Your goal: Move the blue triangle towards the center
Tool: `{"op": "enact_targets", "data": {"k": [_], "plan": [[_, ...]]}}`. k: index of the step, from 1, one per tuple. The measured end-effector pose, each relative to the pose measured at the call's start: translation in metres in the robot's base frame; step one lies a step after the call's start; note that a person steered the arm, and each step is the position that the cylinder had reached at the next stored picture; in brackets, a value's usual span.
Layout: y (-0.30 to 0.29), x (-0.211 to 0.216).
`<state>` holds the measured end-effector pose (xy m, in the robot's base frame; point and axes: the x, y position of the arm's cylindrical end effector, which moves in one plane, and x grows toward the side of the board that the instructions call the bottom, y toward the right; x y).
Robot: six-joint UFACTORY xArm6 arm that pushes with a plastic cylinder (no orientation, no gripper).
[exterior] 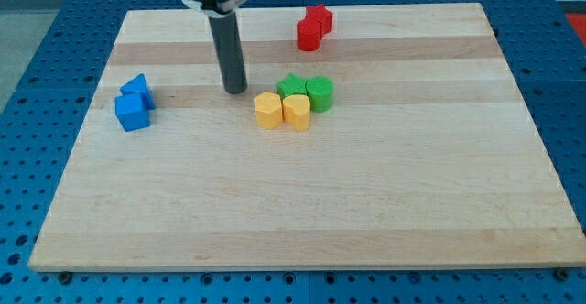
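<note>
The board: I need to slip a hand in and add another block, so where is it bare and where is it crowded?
Bare: the whole strip of the board along the view's bottom, and the view's right side past the green blocks. Crowded: the middle, where green and yellow blocks bunch together with my tip just to their left. Two blue blocks sit together at the left edge, red blocks near the top.

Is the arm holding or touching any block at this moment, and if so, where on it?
Nothing is held. My tip rests on the bare board, apart from every block: the blue blocks lie to the view's left, the yellow and green cluster to its right.
</note>
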<state>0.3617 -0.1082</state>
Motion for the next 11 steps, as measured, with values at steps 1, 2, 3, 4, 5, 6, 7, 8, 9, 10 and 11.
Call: {"op": "enact_targets", "data": {"k": [1,2,3,4,5,6,7,8,9,10,11], "plan": [[-0.033,-0.027],[-0.082,-0.032],[-0.127,-0.032],[-0.170,-0.028],[-0.182,-0.013],[-0.182,0.005],[-0.173,0.008],[-0.154,0.008],[-0.130,0.009],[-0.118,0.020],[-0.107,0.039]]}}
